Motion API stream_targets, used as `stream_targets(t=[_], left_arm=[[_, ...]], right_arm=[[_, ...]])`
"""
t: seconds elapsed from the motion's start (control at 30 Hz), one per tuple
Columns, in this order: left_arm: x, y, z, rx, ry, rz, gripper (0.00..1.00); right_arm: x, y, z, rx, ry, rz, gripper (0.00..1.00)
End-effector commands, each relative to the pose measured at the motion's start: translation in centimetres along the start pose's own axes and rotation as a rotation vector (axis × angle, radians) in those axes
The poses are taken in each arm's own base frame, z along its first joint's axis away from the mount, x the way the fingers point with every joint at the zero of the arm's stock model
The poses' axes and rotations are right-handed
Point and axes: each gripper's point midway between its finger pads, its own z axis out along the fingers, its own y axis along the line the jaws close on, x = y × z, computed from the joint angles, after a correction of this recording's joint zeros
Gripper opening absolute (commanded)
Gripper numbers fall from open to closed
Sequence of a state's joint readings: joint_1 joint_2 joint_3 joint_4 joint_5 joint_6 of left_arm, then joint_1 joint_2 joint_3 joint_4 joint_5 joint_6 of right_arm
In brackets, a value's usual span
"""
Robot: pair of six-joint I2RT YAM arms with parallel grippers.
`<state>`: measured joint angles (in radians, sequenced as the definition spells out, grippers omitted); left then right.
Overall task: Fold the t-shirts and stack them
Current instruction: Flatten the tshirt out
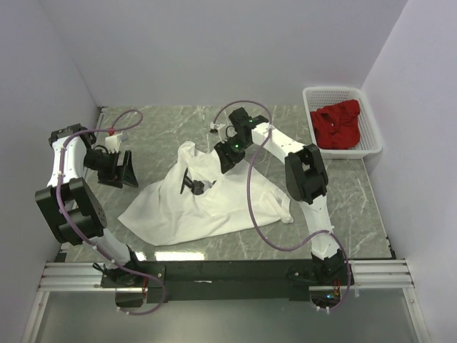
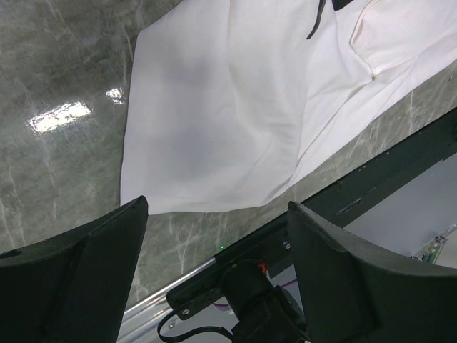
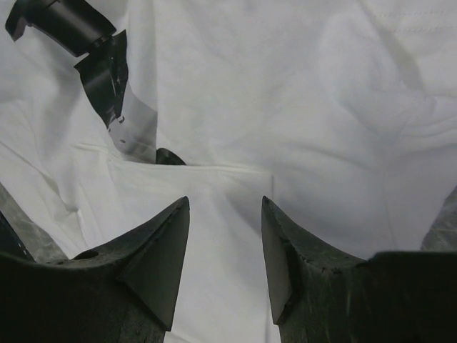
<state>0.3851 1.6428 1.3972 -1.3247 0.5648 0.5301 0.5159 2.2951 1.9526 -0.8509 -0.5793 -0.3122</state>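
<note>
Lying spread and rumpled on the green marble table [image 1: 143, 121], the white t-shirt [image 1: 214, 207] fills the middle of the top view, with its upper left part bunched up. The left end effector [image 1: 120, 175] hangs close by the left end of the white t-shirt, clear of the cloth, with its jaws released. The right end effector [image 1: 224, 163] sits over the shirt's upper middle. A small black object [image 1: 190, 183], too unclear to name, rests on the cloth just left of it. Far to the right of the white t-shirt stands a white slotted basket [image 1: 371, 136], and the red t-shirt [image 1: 337, 127] is crumpled inside it.

The left wrist view shows the two fingers [image 2: 93, 271] spread wide, with nothing between them. The white t-shirt [image 2: 214, 107] lies flat beyond them, its hem running beside the black base rail [image 2: 371, 179].

In the right wrist view the right end effector [image 3: 224, 204] is released, with a narrow gap between the fingers [image 3: 157, 257]. It hovers close above the white t-shirt [image 3: 321, 107], near a stitched seam. The black object [image 3: 103, 71] lies on the cloth at the upper left.
</note>
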Motion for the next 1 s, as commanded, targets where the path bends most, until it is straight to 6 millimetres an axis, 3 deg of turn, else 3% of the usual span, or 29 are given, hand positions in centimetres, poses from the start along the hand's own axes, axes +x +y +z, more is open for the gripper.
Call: stream_targets(t=[0.0,0.27,0.53,0.9,0.93,0.97], left_arm=[[-0.8,-0.4,-0.5,0.02,-0.026,0.013,0.85],[-0.9,-0.5,-0.5,0.03,-0.026,0.01,0.85],[-1.0,-0.5,-0.5,0.038,-0.029,0.011,0.85],[-0.9,-0.7,-0.2,0.045,-0.04,0.023,0.85],[-0.8,-0.7,-0.2,0.048,-0.035,0.025,0.84],[-0.6,-0.6,-0.1,0.051,-0.03,0.044,0.84]], right_arm=[[-0.1,-0.7,-0.6,0.023,0.0,-0.008,0.52],[2.3,-1.8,1.3,0.015,0.073,0.036,0.51],[2.9,-0.6,1.6,-0.057,0.089,0.086,0.47],[1.3,3.1,-1.0,-0.184,0.016,0.127,0.41],[1.3,3.1,-0.9,-0.185,0.013,0.127,0.39],[1.3,3.1,-0.9,-0.183,0.012,0.129,0.3]])
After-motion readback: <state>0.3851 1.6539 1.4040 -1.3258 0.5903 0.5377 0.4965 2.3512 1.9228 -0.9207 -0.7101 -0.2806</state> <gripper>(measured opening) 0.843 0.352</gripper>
